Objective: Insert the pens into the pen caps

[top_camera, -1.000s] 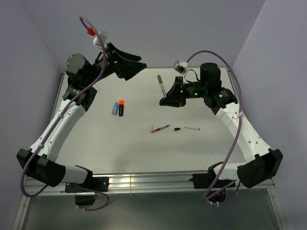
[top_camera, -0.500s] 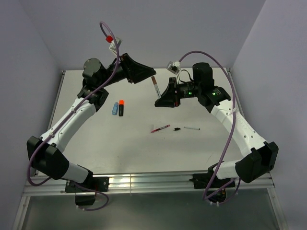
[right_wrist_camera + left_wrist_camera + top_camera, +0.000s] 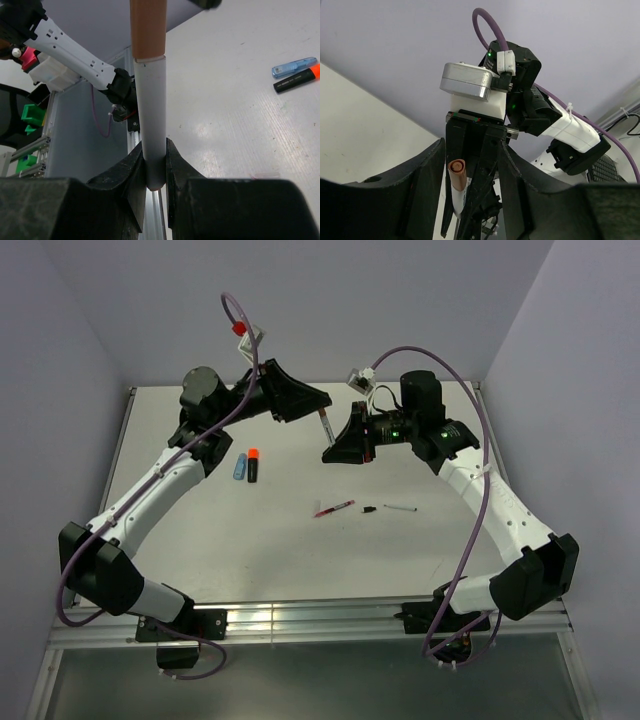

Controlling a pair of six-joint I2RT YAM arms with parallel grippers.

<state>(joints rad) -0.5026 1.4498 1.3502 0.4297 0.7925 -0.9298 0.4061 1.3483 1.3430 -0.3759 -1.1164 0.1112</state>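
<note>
Above the counter (image 3: 250, 540), right pincer (image 3: 155, 167) clamps a grey pen (image 3: 150, 115); only the left wrist view shows left pincer (image 3: 470, 150) part-open, straddling its brown end (image 3: 457, 170).

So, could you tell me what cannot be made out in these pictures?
- Top view: the left gripper covers the brown end of the pen, so contact is unclear.
- Right wrist view: the upper edge cuts off the pen's top above the right gripper.
- Top view: the dark piece beside the red pen is too small to identify.
- Left wrist view: its own fingers hide most of the table.
</note>
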